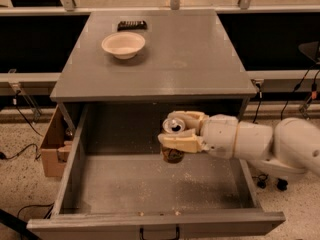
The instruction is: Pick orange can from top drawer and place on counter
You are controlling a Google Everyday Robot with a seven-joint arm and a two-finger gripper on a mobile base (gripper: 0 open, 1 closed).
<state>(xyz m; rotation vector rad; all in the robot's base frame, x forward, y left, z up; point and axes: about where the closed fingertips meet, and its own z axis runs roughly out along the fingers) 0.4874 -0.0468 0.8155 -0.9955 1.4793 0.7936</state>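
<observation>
Arm: the arm (250, 140) reaches in from the right, with fat white rounded segments running almost level and the wrist pointing left into the open drawer.
Gripper: the gripper (165, 130) sits over the back half of the top drawer (125, 186), just under the counter's front edge.
Jaws: clamped on the orange can (174, 126), with one of the cream fingers (182, 144) on the near side and the other on the far side.
Can position: upright, silver lid facing up. The dark base pokes out below the near finger, right by the seam of the drawer's back wall and floor. I cannot tell whether it touches the floor.
Drawer: pulled well out, a deep grey box with pale crumbs scattered on its floor and a small dark handle (159, 232) on the front panel.
Counter: the counter (195, 59) is a flat grey rectangle with a slight sheen.
On the counter: a cream bowl (123, 45) sits toward the back left. A dark flat object (132, 25) lies just behind it at the far edge.
Room: the speckled floor (20, 184) shows on both sides. A cardboard box (50, 144) stands against the cabinet's left side. Black cables (20, 119) trail on the left, and more hang on the right.
Behind: a pale rail (280, 75) crosses behind the cabinet, with dark space above it.
Textures: matte plastic shells on the arm, painted grey panels on the cabinet, shiny metal on the can's top.
</observation>
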